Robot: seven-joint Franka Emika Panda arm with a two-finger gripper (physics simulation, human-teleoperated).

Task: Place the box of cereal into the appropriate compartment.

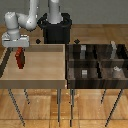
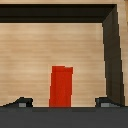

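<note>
In the light tray [image 1: 40, 70], one box of cereal [image 1: 20, 58] stands between two spread fingers [image 2: 22, 103].

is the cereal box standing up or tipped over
Upright: the box of cereal stands tall on the light tray, under the gripper.

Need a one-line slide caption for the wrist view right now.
Wrist view: red box of cereal stands upright on the light wooden tray floor, between the open jaws of the gripper.

arm [image 1: 22, 21]: white rounded links | base [image 1: 55, 27]: black (cylindrical) | gripper [image 1: 20, 49]: grey
</note>
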